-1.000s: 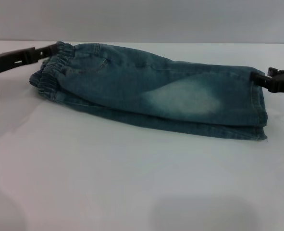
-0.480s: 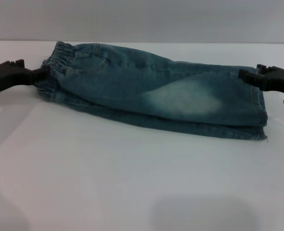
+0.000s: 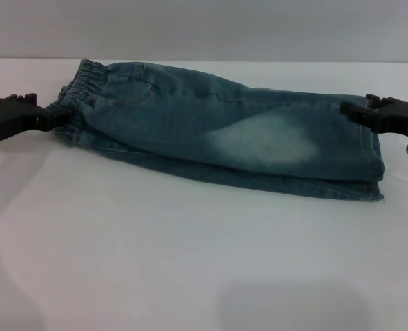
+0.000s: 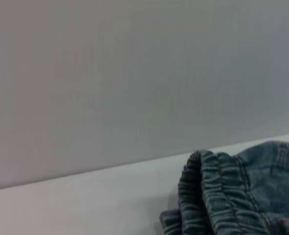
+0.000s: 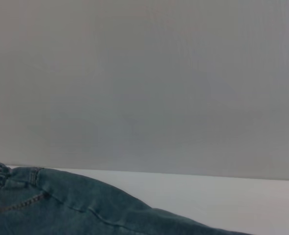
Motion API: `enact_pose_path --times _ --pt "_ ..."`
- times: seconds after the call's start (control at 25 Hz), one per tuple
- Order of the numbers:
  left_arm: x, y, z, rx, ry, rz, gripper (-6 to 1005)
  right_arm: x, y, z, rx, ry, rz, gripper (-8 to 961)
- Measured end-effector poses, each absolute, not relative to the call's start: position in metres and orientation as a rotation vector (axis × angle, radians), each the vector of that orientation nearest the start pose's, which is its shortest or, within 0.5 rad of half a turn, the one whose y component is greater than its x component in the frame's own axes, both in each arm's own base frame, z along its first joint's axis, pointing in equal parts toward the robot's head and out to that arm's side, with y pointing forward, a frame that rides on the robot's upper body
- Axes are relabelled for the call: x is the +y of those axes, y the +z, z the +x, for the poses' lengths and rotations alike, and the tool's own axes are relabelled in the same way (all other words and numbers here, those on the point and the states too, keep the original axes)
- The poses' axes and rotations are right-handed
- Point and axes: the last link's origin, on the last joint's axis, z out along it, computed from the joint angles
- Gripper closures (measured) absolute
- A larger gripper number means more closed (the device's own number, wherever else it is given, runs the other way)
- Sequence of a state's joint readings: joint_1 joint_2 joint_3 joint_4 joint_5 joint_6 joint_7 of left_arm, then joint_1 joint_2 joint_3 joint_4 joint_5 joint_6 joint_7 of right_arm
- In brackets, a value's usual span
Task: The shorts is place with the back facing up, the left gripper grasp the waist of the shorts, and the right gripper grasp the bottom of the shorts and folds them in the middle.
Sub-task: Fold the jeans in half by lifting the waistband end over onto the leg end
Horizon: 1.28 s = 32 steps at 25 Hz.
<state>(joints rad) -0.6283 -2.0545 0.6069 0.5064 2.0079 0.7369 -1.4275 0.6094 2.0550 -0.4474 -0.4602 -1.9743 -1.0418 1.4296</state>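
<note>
Fold looks done; both grippers at the ends of the doubled shorts.

The shorts lie across the upper middle of the head view on the white table, already doubled lengthwise, one layer over the other. The waist of the shorts sits upper left, the bottom of the shorts at right. Left gripper touches the waistband; right gripper sits at the hem edge. Can't tell if either claw is open or closed. Judging: only retreat left.
</note>
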Motion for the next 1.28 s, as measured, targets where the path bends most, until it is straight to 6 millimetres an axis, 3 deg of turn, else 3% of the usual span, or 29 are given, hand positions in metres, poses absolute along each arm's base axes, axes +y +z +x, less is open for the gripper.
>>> enact_pose_path --times 1.28 --pt "0.413 0.006 -0.334 -0.888 -0.186 -2.051 167 0.394 0.016 0.305 0.967 0.634 -2.146 316"
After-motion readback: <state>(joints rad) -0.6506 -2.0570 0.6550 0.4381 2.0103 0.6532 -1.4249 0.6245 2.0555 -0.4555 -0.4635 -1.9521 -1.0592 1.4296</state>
